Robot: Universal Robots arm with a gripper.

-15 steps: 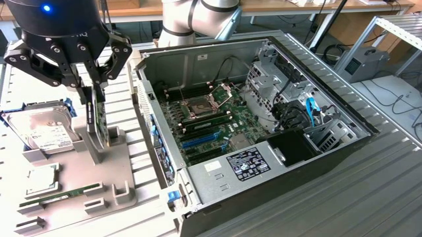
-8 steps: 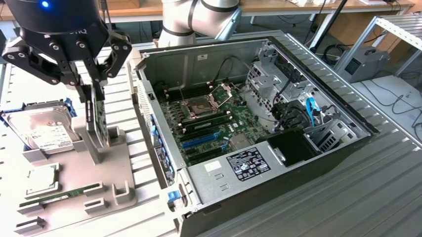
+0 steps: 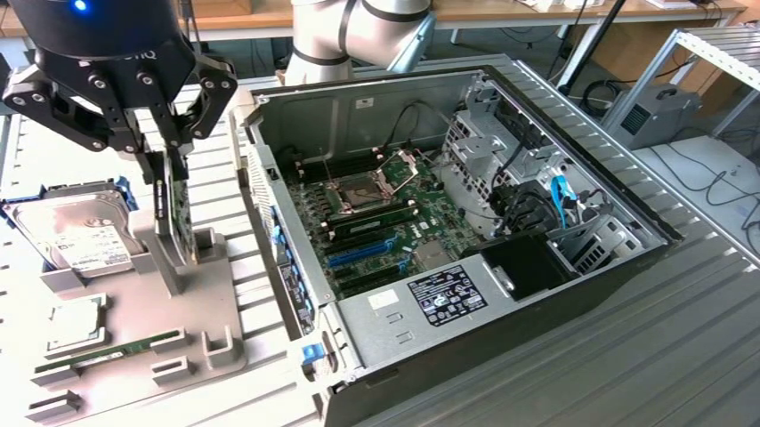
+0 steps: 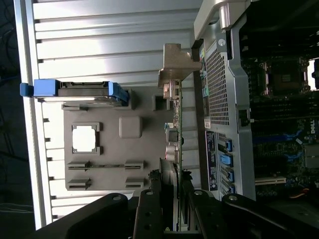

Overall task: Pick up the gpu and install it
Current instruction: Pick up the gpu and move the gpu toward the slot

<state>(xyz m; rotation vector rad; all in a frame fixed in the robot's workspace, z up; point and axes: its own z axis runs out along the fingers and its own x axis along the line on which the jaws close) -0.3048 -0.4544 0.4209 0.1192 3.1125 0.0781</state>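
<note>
Exterior view: an open computer case (image 3: 344, 111) lies on a ribbed metal table (image 3: 665, 356), its motherboard exposed. Beside it, toward the exterior view's left, sits a grey parts holder (image 3: 220, 311). The black gripper (image 3: 166, 178) hangs over the holder, its jaws drawn almost together and pressed on both faces of the gpu (image 3: 178, 227). The gpu is a thin dark card standing upright on edge in a holder slot. A silver hard drive (image 3: 84, 236) rests just beside it. A green memory stick (image 3: 113, 349) lies well apart. Wrist view: the card appears edge-on between the jaws.
</note>
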